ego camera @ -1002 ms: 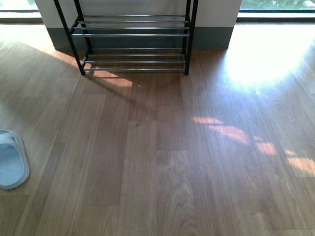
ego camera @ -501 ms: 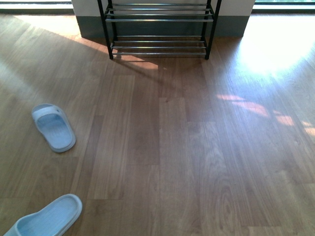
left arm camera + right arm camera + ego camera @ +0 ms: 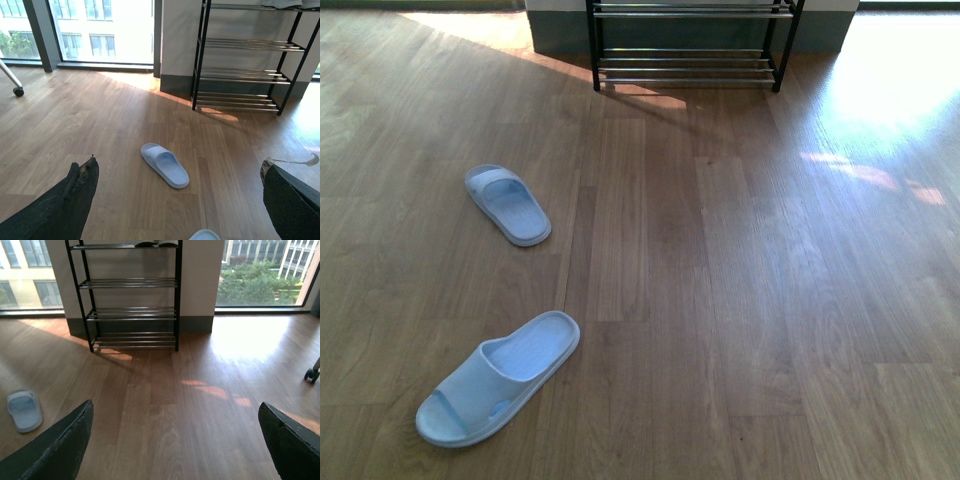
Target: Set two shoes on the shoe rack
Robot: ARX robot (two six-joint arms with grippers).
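Note:
Two pale blue slides lie apart on the wood floor: the far slide [image 3: 508, 205] and the near slide [image 3: 500, 375], both left of centre. The black shoe rack [image 3: 688, 50] with chrome bars stands against the wall at the back. In the left wrist view my left gripper [image 3: 180, 161] is open above the floor, with the far slide [image 3: 165, 165] just beyond it, the near slide's tip [image 3: 204, 235] below and the rack [image 3: 245, 75] behind. My right gripper [image 3: 175, 405] is open over bare floor, facing the rack [image 3: 132, 315], with one slide [image 3: 24, 410] off to the side.
White-soled shoes [image 3: 295, 2] sit on the rack's top tier, mostly cut off. Floor-length windows [image 3: 100, 30] flank the wall behind the rack. A caster wheel [image 3: 18, 91] stands near the window, another caster [image 3: 311, 374] at the far side. Sun patches [image 3: 890, 70] lie on the floor.
The front view has drawn back from the rack, which now sits smaller at the top. Both slides have come fully into view at the left.

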